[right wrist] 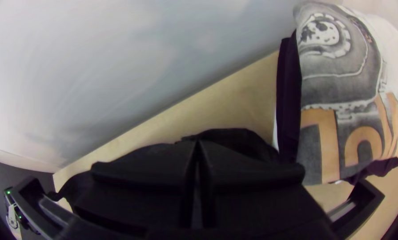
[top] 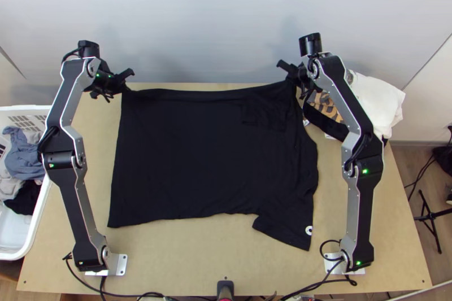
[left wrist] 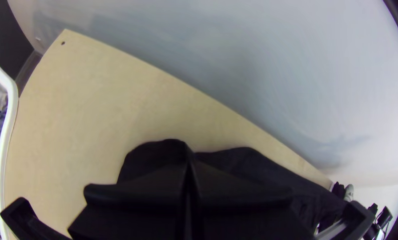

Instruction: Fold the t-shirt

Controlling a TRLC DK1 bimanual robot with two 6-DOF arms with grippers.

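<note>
The black t-shirt [top: 209,154] is gripped by both pincers at its far side. Its far left corner is clamped in the left pincer [top: 123,87], and its far edge, toward the right end, is clamped in the right pincer [top: 292,79]. In the left wrist view, the two fingers [left wrist: 136,195] are seen pressed together, with black cloth bunched up just beyond their tips. The same closed grip is seen in the right wrist view, where the cloth is gathered around the fingers [right wrist: 247,175].

Between the pincers the far edge is drawn out almost straight, close to the far edge of the worktop [top: 186,256]. From there the t-shirt is spread toward the near side, unfolded over most of its body, with some loose creases at the far right. One sleeve [top: 285,230] is pointed outward at the near right and is marked by a white ring [top: 308,230]. The left side is laid fairly straight.

To the right of the right pincer, a heap of clothes [top: 376,100] is piled at the far right, made up of white, dark purple and printed grey-and-orange cloth. Beyond the worktop's left side, a white basket [top: 35,233] is filled with blue-grey, pale and black clothes. Black cables [top: 141,294] are strung along the near edge. On the floor at the right, a black stand [top: 430,216] is placed.
</note>
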